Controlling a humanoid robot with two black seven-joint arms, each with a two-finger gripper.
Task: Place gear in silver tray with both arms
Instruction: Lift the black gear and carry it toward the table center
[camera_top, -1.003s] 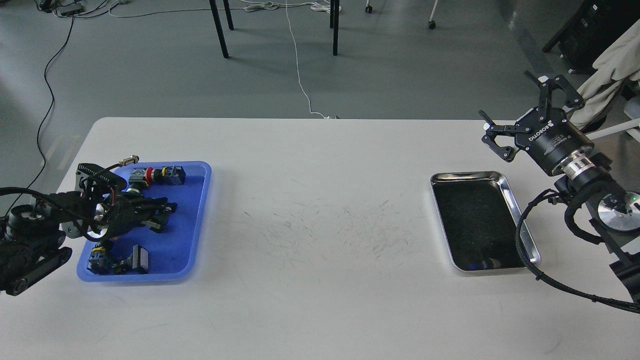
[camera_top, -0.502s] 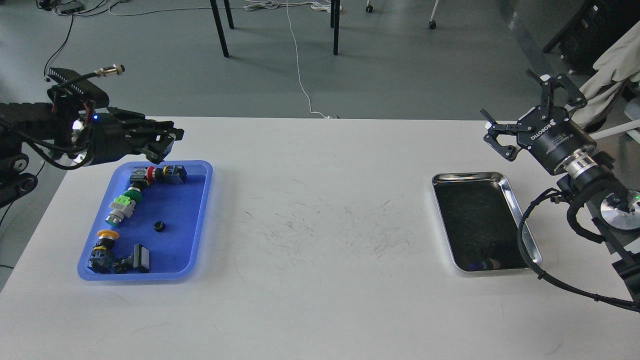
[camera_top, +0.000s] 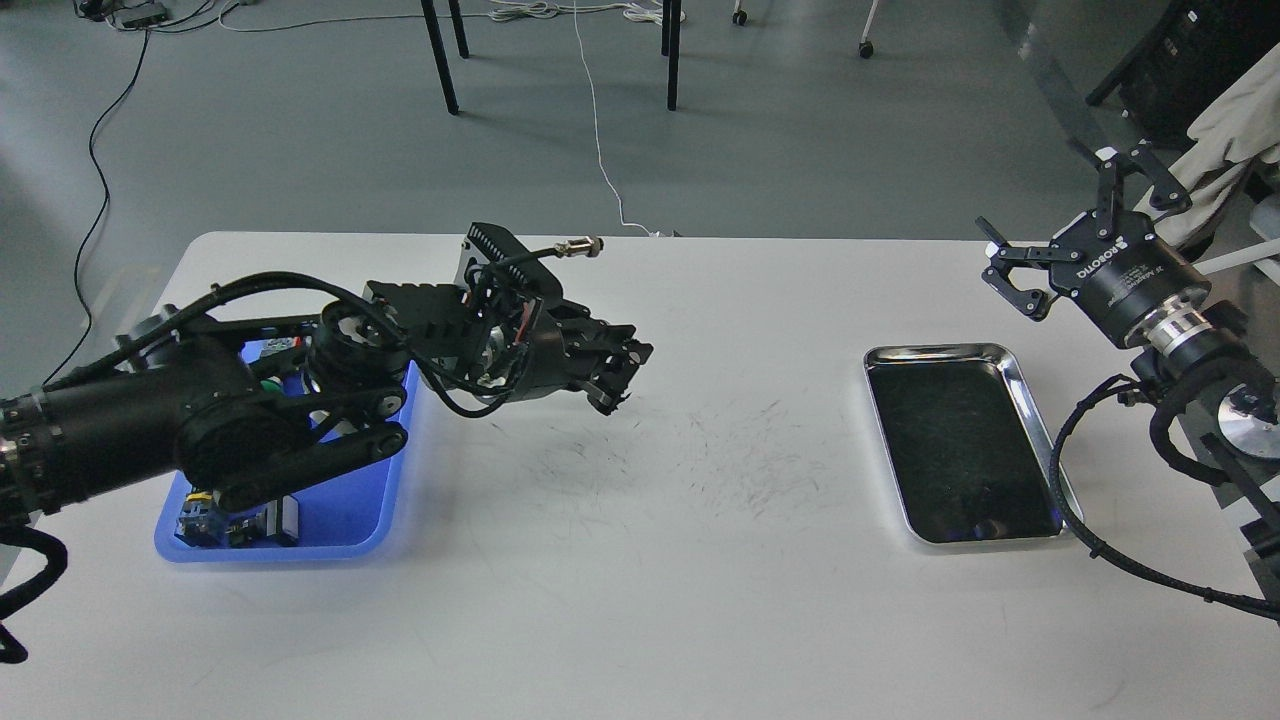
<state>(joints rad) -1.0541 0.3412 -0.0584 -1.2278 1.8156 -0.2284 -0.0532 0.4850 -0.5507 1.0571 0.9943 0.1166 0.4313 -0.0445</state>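
Observation:
The silver tray lies empty on the right of the white table. My left arm reaches from the left over the blue tray, and its gripper hangs well above the table left of centre, pointing right and down. Its dark fingers sit close together, and I cannot tell whether they hold anything. The gear does not show: the arm hides most of the blue tray. My right gripper is open and empty, raised beyond the silver tray's far right corner.
Push-button switches lie in the near end of the blue tray. The white table is scuffed in the middle. A black cable from my right arm loops past the silver tray's near right corner. Chair legs and cords lie on the floor behind.
My left arm has lifted from the blue tray, then swung right and forward, so its gripper is now over the table's centre-left. My right gripper has shifted slightly right.

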